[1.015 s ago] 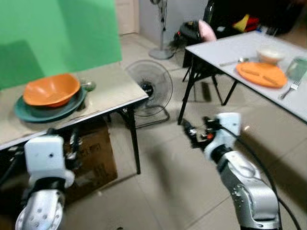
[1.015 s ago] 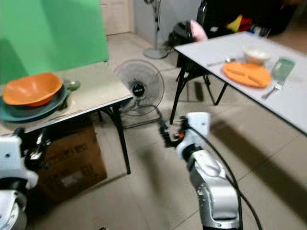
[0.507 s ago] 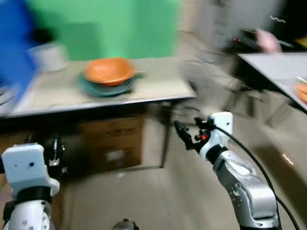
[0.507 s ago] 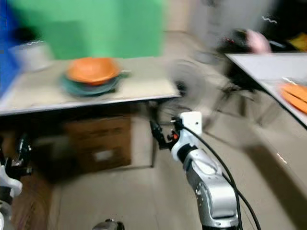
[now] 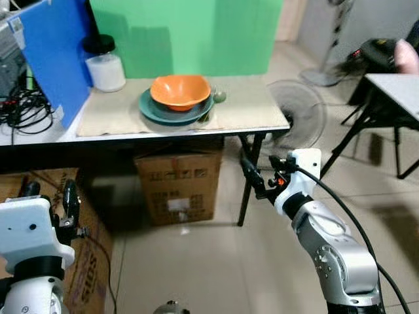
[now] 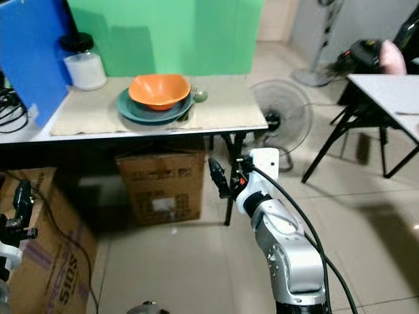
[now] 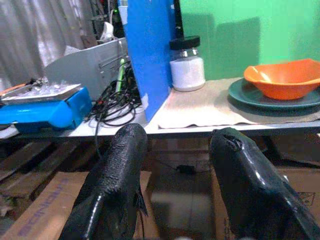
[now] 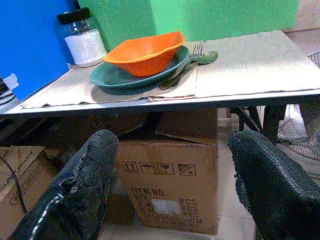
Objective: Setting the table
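An orange bowl (image 5: 181, 90) sits in a teal plate (image 5: 157, 112) on a beige mat on the side table (image 5: 262, 118) ahead. A green spoon and fork (image 5: 218, 97) lie against the plate's right rim. My right gripper (image 5: 249, 173) is held out at mid height in front of the table's right leg, open and empty, above tabletop height. In the right wrist view its fingers (image 8: 85, 175) frame the cardboard box under the table. My left gripper (image 5: 49, 196) is held up at the left, open and empty; its wrist view shows the bowl (image 7: 282, 77) far off.
A white lidded jar (image 5: 107, 65), a blue board (image 5: 55, 52) and tangled cables (image 5: 19, 108) occupy the table's left part. Cardboard boxes stand under the table (image 5: 180, 186) and by my left arm (image 5: 85, 261). A floor fan (image 5: 298, 111) and a second table (image 5: 396, 88) stand to the right.
The camera has swung left: the orange tray on the white table has left the picture and the side table now faces me squarely. Both arms have shifted a little.
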You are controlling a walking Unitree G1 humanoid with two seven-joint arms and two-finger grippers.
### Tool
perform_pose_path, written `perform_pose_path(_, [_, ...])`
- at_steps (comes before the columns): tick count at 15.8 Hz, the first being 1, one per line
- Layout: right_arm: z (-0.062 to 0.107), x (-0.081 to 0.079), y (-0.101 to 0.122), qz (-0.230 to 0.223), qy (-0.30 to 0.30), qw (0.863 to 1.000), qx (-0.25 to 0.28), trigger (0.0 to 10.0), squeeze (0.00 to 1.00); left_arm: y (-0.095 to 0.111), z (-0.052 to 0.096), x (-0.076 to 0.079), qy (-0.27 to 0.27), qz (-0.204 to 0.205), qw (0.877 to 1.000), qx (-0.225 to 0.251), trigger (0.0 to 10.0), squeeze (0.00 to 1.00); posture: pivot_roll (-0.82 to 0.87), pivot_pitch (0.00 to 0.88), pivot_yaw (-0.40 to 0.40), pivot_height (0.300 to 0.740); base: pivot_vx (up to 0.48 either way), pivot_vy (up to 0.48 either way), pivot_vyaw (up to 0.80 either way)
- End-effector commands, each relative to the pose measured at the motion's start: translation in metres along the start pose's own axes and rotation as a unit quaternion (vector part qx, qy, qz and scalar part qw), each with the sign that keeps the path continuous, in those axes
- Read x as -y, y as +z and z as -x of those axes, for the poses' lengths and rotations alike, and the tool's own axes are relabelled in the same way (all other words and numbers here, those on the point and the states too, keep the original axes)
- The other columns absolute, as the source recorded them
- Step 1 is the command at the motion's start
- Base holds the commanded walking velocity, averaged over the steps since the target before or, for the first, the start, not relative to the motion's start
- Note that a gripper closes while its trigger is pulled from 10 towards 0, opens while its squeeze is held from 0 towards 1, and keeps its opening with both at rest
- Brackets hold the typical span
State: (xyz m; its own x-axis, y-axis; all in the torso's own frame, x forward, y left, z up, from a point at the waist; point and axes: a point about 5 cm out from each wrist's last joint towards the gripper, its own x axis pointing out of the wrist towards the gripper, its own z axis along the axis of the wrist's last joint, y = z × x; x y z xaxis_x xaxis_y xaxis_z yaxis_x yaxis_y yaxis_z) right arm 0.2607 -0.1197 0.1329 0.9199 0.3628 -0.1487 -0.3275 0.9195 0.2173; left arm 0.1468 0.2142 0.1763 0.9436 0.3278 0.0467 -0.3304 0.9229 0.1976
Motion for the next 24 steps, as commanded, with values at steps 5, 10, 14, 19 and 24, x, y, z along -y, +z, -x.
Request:
perform_pose_path(5, [-0.004,0.001,0.002,-0.01,-0.001,1.0,0.01,10.0,0.0,0.006,0.001,-0.007,0.018,-0.001,1.0,0.015,10.0,0.0,0.04,0.0,-0.008,0.74,0.322,0.0,0.0])
perform_pose_path(10, [-0.007,-0.003,0.002,-0.003,0.015,1.0,0.003,10.0,0.0,0.005,0.003,-0.009,0.026,-0.002,1.0,0.013,10.0,0.0,0.05,0.0,-0.023,0.74,0.395,0.0,0.0])
perform_pose_path(14, [-0.004,-0.009,0.007,0.002,0.035,0.999,0.013,10.0,0.0,0.007,-0.001,-0.004,0.009,-0.005,1.0,0.019,10.0,0.0,0.04,0.0,-0.005,0.74,0.397,0.0,0.6])
perform_pose_path(19, [-0.002,0.008,0.037,-0.009,-0.013,0.997,0.082,10.0,0.0,0.017,-0.027,0.017,-0.058,-0.001,0.997,0.057,10.0,0.0,0.0,0.0,0.04,0.74,0.397,0.0,0.16])
perform_pose_path(24, [0.034,0.032,0.049,0.048,-0.054,0.995,0.067,10.0,0.0,0.021,-0.066,0.065,-0.193,0.036,0.978,0.075,10.0,0.0,-0.09,0.0,0.099,0.74,0.386,0.0,0.0])
